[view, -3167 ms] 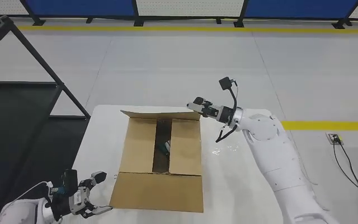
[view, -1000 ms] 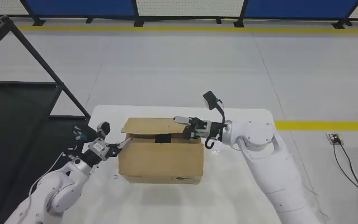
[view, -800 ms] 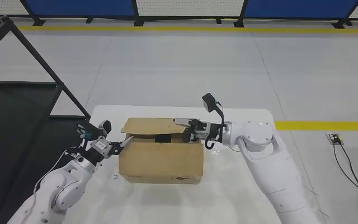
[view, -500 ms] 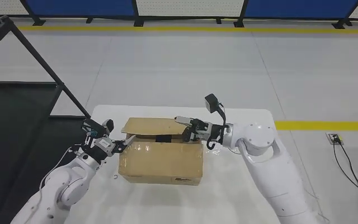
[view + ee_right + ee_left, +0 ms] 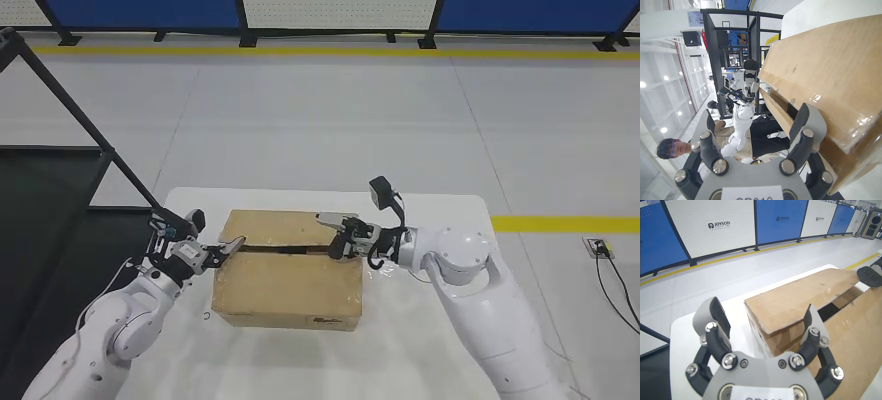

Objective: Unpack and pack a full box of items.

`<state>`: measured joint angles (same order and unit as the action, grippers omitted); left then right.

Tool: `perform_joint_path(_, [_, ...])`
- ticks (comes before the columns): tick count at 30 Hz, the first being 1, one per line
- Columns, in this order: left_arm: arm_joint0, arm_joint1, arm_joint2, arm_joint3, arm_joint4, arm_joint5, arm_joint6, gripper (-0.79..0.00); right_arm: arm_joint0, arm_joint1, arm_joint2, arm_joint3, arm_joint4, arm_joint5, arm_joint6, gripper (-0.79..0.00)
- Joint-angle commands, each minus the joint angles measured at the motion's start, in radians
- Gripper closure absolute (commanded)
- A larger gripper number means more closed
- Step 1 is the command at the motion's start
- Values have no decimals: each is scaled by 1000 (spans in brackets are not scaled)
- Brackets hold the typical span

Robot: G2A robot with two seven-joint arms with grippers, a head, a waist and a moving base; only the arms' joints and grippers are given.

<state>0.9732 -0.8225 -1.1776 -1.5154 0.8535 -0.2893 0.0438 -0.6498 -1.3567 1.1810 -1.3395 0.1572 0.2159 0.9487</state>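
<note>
A brown cardboard box (image 5: pixel 290 285) stands in the middle of the white table (image 5: pixel 420 330). Its two long top flaps lie almost flat, with a narrow dark gap (image 5: pixel 290 243) between them. My left gripper (image 5: pixel 226 250) is open at the box's left end, its fingers straddling the top corner of the box (image 5: pixel 800 298). My right gripper (image 5: pixel 335 235) is open at the right end, with one finger (image 5: pixel 802 121) against the flap edge of the box (image 5: pixel 829 75). That right finger pad (image 5: pixel 868 275) also shows on the far flap in the left wrist view. The contents are hidden.
A black metal frame (image 5: pixel 60 110) stands off the table's left side. A small ring-like bit (image 5: pixel 205 318) lies on the table by the box's front left corner. Bare table (image 5: pixel 440 300) lies to the right of the box and in front of it.
The wide-open flaps have come down nearly flat. The right gripper lowered with the far flap. The left arm rose from the front left corner to the box's left end.
</note>
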Motion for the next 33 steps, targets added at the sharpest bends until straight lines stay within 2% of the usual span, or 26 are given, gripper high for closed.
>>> perform_joint_path(1, [6,-2,-8,4,-4,-6,8,-785,-16,2,9,6,16,-19,-11,-785])
perform_joint_path(12, [76,-6,-86,48,-72,-36,30,-785,-100,22,78,47,59,-133,-44,-785])
perform_joint_path(18, [100,-13,-101,27,-87,-50,45,-785,-103,32,88,62,80,-188,31,-785])
perform_joint_path(26, [105,-33,-78,-19,-18,67,55,-785,-71,37,48,88,29,-243,86,-785])
perform_joint_path(30, [84,-48,-34,-6,49,130,45,-785,-58,40,36,99,23,-269,113,-785])
perform_joint_path(33, [69,-60,-13,13,58,139,57,-785,-52,42,29,98,20,-293,125,-785])
